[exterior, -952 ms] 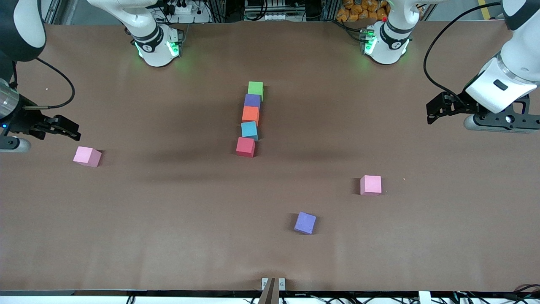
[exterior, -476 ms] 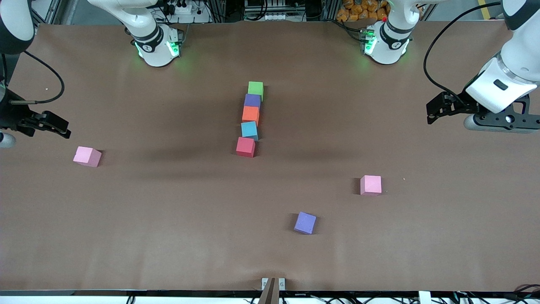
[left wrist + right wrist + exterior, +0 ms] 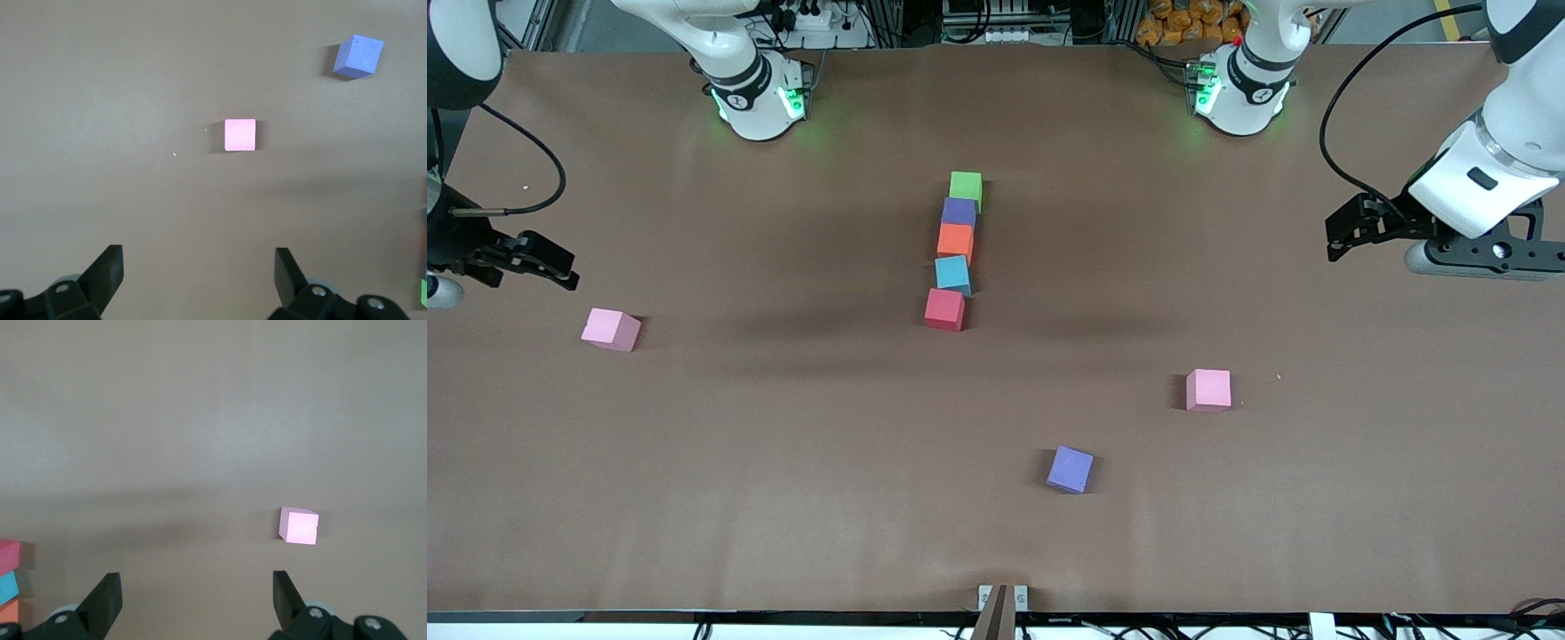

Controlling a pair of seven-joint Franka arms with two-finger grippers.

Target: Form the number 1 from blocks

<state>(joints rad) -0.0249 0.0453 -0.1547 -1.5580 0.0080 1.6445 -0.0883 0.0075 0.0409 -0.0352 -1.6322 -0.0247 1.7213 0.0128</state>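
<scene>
Green block (image 3: 966, 187), dark purple block (image 3: 959, 212), orange-red block (image 3: 955, 241), light blue block (image 3: 952, 273), crimson block (image 3: 944, 309); brown table (image 3: 783, 444).

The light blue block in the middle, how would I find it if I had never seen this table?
Look at the middle of the brown table for the single line of five touching blocks. Count from the end nearest the front camera: first the crimson block, then the light blue block. It is the only light blue one, between the crimson and the orange-red block.
</scene>
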